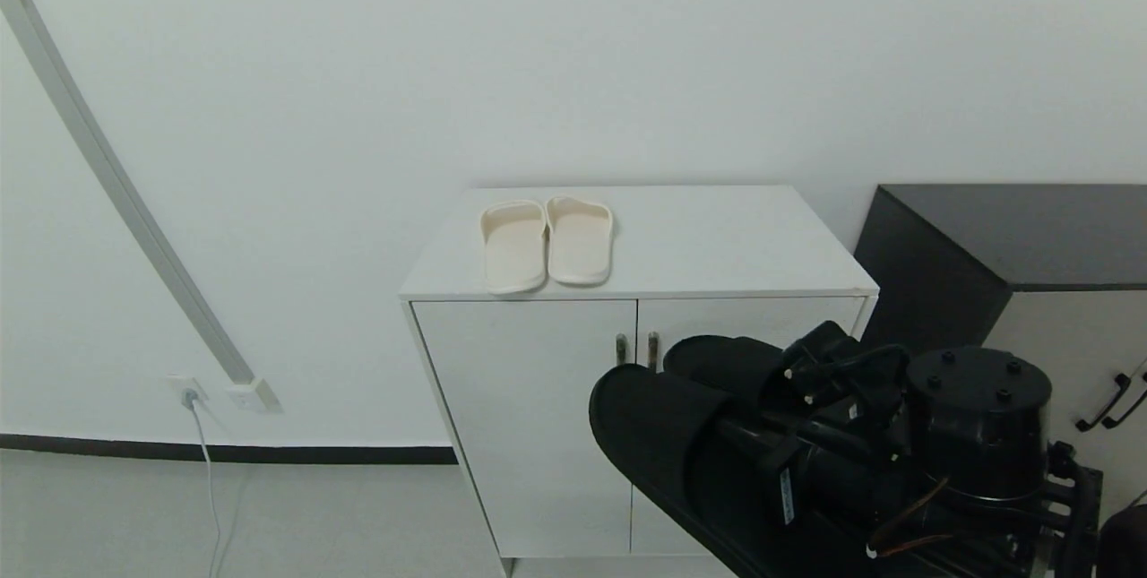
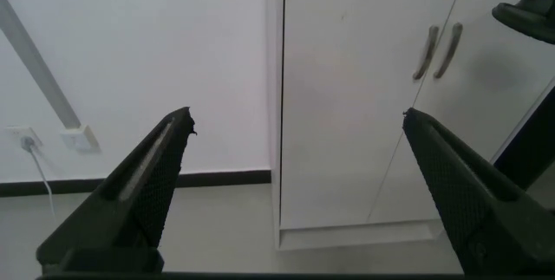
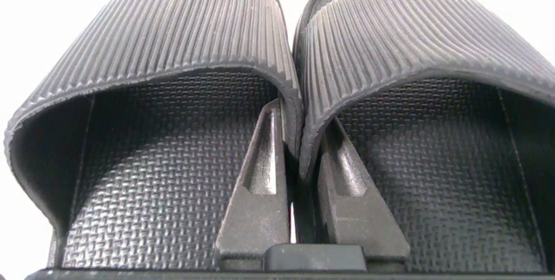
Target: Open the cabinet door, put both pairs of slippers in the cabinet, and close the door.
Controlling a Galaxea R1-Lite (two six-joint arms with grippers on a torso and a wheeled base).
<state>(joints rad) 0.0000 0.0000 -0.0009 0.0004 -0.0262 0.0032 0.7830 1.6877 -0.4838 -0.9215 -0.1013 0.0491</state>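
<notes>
1. The white cabinet [image 1: 529, 417] is standing against the wall with both doors [image 2: 347, 98] shut. Its two upright handles [image 1: 634, 349] are sitting side by side at the middle seam.
2. The cream slippers [image 1: 547, 242] are lying together on top of the cabinet, toward its left front edge, touching along their inner sides.
3. The right hand [image 3: 299, 185] is holding the black slippers [image 1: 663, 421] in front of the right door, below the cabinet top. The slippers are hanging side by side, off the floor.
4. Its fingers [image 3: 260, 185] are sitting narrow, one inside each slipper, pinching the two neighbouring strap edges between them.
5. The left hand [image 2: 297, 117] is hovering in front of the cabinet, well apart from it and lower than the handles. Its fingers [image 2: 147, 176] are spread wide, with nothing between them.
6. A black cabinet [image 1: 986, 237] is standing just beside the white one on the right. On the left, a wall socket [image 1: 186, 388] is sitting low on the wall with a cable plugged in.
</notes>
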